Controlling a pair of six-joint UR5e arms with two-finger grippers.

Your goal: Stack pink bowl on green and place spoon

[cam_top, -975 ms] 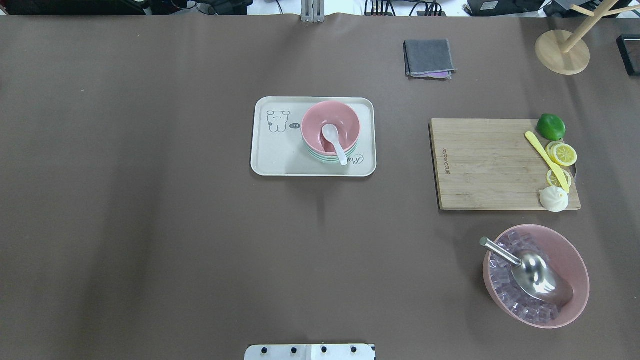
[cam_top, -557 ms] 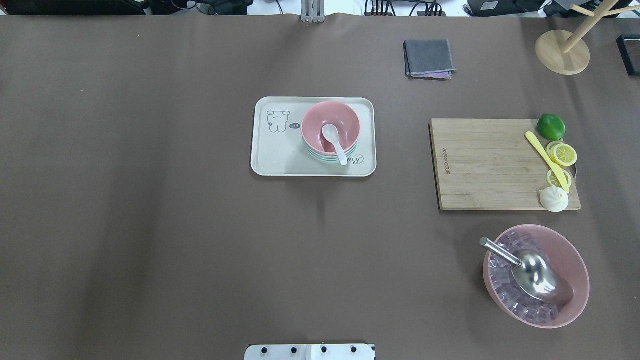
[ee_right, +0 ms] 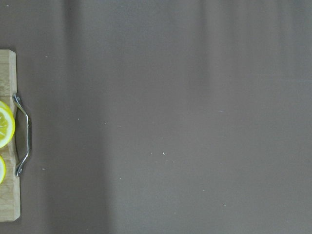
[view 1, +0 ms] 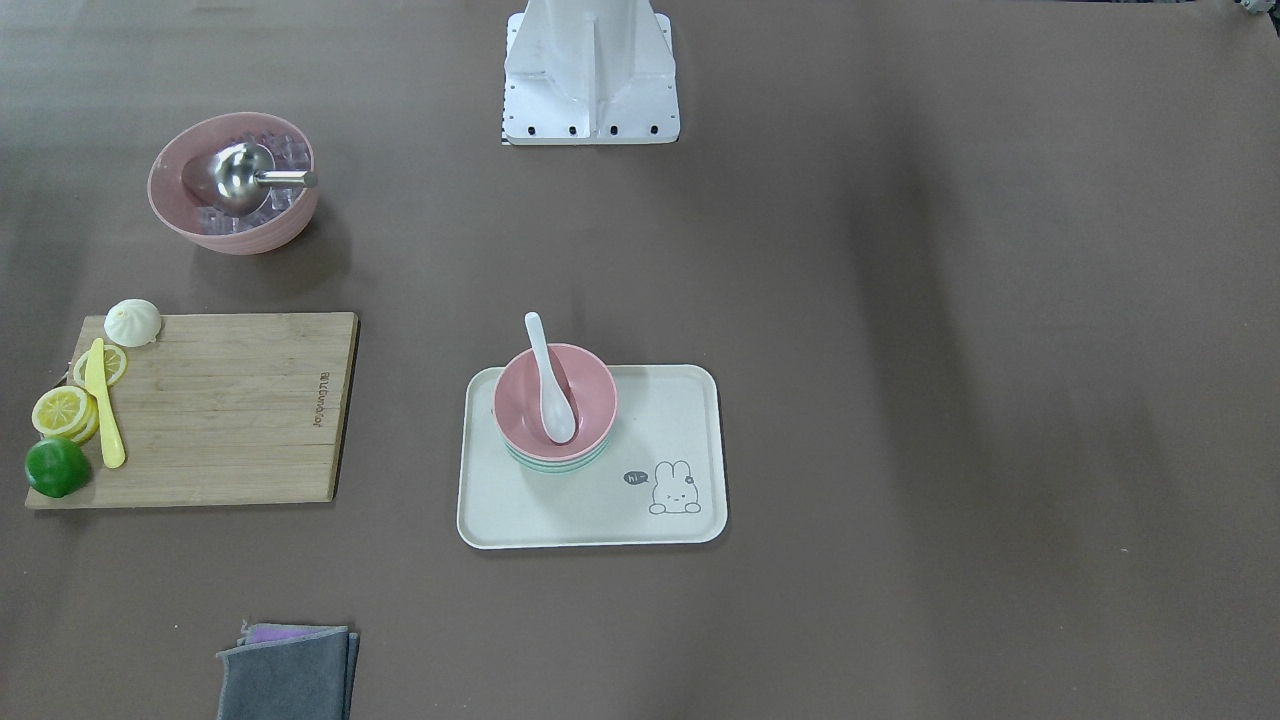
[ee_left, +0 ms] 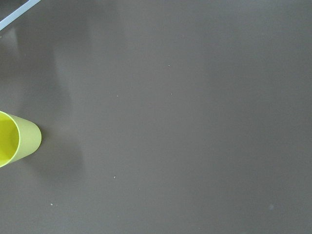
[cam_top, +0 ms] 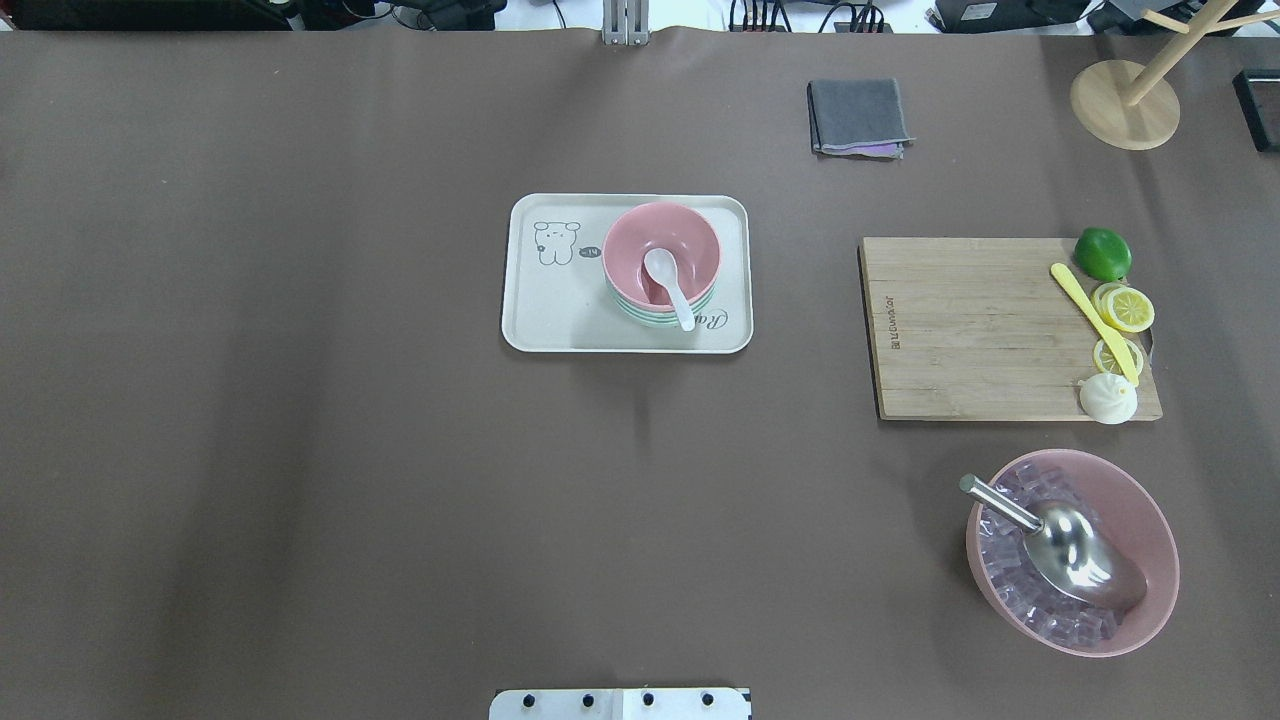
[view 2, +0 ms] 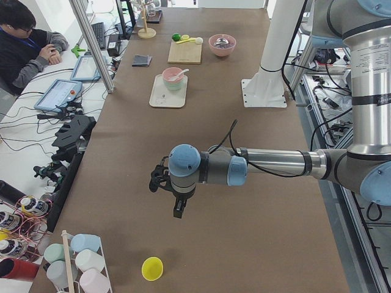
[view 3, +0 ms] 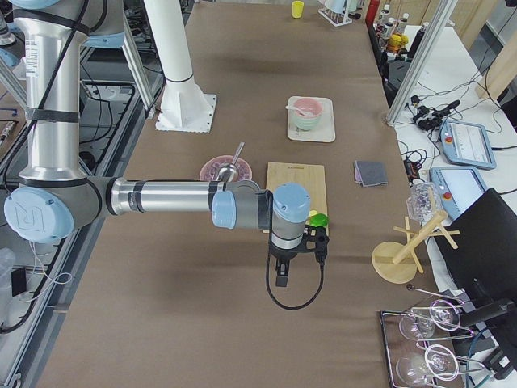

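Observation:
The pink bowl [cam_top: 630, 250] sits stacked on the green bowl [cam_top: 645, 321], of which the rim and side show, on the right half of a cream tray [cam_top: 545, 310]. The white spoon [cam_top: 668, 285] lies in the pink bowl with its handle over the near rim. The stack also shows in the front-facing view [view 1: 595, 395]. My left gripper [view 2: 178, 209] hangs over bare table far to the left, seen only in the exterior left view. My right gripper [view 3: 280, 279] hangs far to the right, past the cutting board, seen only in the exterior right view. I cannot tell whether either is open or shut.
A wooden cutting board [cam_top: 970, 325] with lime, lemon slices, yellow knife and bun lies right of the tray. A large pink bowl [cam_top: 1150, 520] holds ice and a metal scoop. A grey cloth [cam_top: 858, 115] and wooden stand [cam_top: 1125, 105] are at the back. A yellow cup [view 2: 152, 268] stands near my left gripper.

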